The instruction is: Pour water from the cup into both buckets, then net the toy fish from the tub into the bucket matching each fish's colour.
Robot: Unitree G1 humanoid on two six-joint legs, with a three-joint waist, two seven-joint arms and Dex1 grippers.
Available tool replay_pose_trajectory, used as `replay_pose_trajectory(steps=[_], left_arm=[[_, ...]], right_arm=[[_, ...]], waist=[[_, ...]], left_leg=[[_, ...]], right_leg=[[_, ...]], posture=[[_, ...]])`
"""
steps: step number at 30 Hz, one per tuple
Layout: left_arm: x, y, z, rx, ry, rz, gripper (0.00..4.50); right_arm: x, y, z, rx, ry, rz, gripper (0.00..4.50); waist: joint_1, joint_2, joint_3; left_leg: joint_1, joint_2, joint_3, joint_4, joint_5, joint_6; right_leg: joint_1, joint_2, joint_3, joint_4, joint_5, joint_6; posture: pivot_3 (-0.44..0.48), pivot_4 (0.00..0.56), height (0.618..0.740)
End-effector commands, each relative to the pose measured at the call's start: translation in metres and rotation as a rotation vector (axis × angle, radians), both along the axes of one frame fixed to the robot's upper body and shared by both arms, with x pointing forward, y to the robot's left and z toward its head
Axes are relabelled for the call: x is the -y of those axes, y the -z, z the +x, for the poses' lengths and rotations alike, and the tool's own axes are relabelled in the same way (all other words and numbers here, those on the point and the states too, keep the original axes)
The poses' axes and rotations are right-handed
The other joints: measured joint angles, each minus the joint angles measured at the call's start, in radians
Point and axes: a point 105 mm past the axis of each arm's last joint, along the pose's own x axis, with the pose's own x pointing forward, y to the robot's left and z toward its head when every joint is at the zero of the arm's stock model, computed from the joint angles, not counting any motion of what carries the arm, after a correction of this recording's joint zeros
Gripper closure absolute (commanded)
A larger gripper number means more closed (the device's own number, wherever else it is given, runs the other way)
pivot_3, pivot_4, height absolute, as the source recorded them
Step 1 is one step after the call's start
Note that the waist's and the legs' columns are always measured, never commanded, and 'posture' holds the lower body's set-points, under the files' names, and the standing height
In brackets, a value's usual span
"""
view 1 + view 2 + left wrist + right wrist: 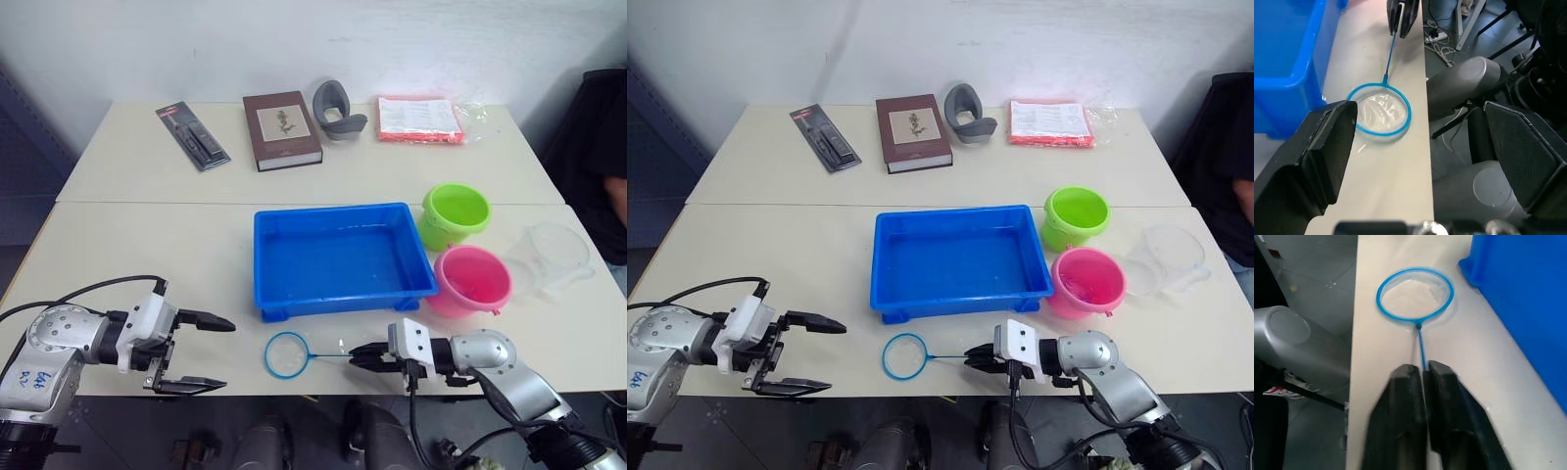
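Note:
The blue tub (343,259) sits mid-table holding a little water; the toy fish are out of view. To its right stand the lime green bucket (456,215) and the pink bucket (472,281). The clear cup (554,257) stands beside them near the table's right edge. The net (286,353) is by the front edge, handle raised, hoop to the left. My right gripper (364,354) is shut on the net's thin handle (1420,340). My left gripper (227,353) hangs open left of the hoop (1380,111), touching nothing.
Along the table's far side lie a black packaged tool (193,136), a brown book (281,129), a grey curved object (336,110) and a red packet (419,119). A person's arm (615,201) shows at the right edge. The net is close to the table's front edge.

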Motion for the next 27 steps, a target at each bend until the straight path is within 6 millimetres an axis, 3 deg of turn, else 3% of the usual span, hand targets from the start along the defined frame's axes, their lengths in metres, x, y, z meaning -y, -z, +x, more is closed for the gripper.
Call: replay_pose_trajectory(steps=[1, 5, 6, 9, 12, 14, 16, 24, 27], left_arm=[[-0.001, -0.008, 0.004, 0.043, -0.011, 0.003, 0.0], [-0.007, -0.01, 0.012, 0.042, -0.077, 0.011, 0.0], [-0.01, -0.012, 0.015, 0.056, -0.097, 0.007, 0.0], [-0.02, -0.017, 0.025, 0.079, -0.17, 0.008, 0.0], [-0.036, -0.009, 0.021, 0.085, -0.236, 0.057, 0.0], [-0.057, 0.012, 0.013, 0.086, -0.297, 0.188, 0.0], [-0.072, 0.02, 0.007, 0.115, -0.367, 0.22, 0.0], [-0.095, 0.036, -0.012, 0.186, -0.517, 0.244, 0.0], [-0.094, 0.033, -0.013, 0.236, -0.543, 0.248, 0.0]], right_arm=[[0.0, -0.016, 0.001, 0.012, -0.014, 0.058, 1.97], [0.006, -0.041, 0.001, 0.052, 0.016, 0.097, 0.26], [0.011, -0.052, -0.003, 0.06, 0.02, 0.112, 0.09], [0.022, -0.072, -0.019, 0.059, 0.009, 0.123, 0.09], [0.041, -0.089, -0.04, 0.094, 0.06, 0.118, 0.09], [0.065, -0.103, -0.053, 0.202, 0.146, 0.08, 0.09], [0.092, -0.115, -0.061, 0.313, 0.269, 0.073, 0.09], [0.17, -0.104, -0.12, 0.249, 0.453, -0.117, 0.09], [0.172, -0.104, -0.124, 0.244, 0.456, -0.109, 0.09]], waist=[[-0.001, 0.0, 0.0], [-0.003, 0.001, 0.0], [0.0, 0.002, 0.001], [0.009, 0.002, 0.001], [0.009, 0.002, 0.0], [0.012, 0.003, 0.001], [0.008, 0.003, 0.0], [0.01, 0.001, -0.001], [0.009, 0.002, -0.002]], left_leg=[[0.0, 0.0, 0.0, 0.0, 0.0, 0.0], [0.0, 0.0, 0.0, 0.0, 0.0, 0.0], [0.0, 0.0, 0.0, 0.0, 0.0, 0.0], [0.0, 0.0, 0.0, 0.0, 0.0, 0.0], [0.0, 0.001, 0.0, 0.0, -0.001, -0.001], [0.0, 0.001, 0.0, -0.003, -0.001, -0.001], [0.0, 0.001, 0.001, -0.004, -0.002, -0.001], [0.017, 0.007, 0.004, -0.003, -0.015, 0.003], [0.018, 0.008, 0.005, -0.003, -0.017, 0.001]], right_leg=[[0.0, 0.0, 0.0, 0.0, 0.0, 0.0], [0.0, 0.0, 0.0, 0.0, 0.0, 0.0], [0.0, 0.0, 0.0, 0.0, 0.0, 0.0], [0.0, -0.001, 0.0, 0.0, 0.0, 0.0], [0.0, 0.0, 0.0, 0.0, 0.0, 0.0], [0.0, -0.001, 0.0, -0.003, 0.0, 0.0], [0.0, 0.001, -0.001, -0.004, 0.0, 0.0], [0.016, -0.002, 0.003, -0.014, 0.0, -0.001], [0.015, -0.002, 0.004, -0.015, -0.001, -0.002]], posture=[[0.0, 0.15, 0.74], [0.0, 0.15, 0.74], [0.0, 0.15, 0.74], [0.0, 0.15, 0.74], [0.0, 0.15, 0.74], [0.0, 0.15, 0.74], [0.0, 0.15, 0.74], [0.0, 0.15, 0.74], [0.0, 0.15, 0.74]])
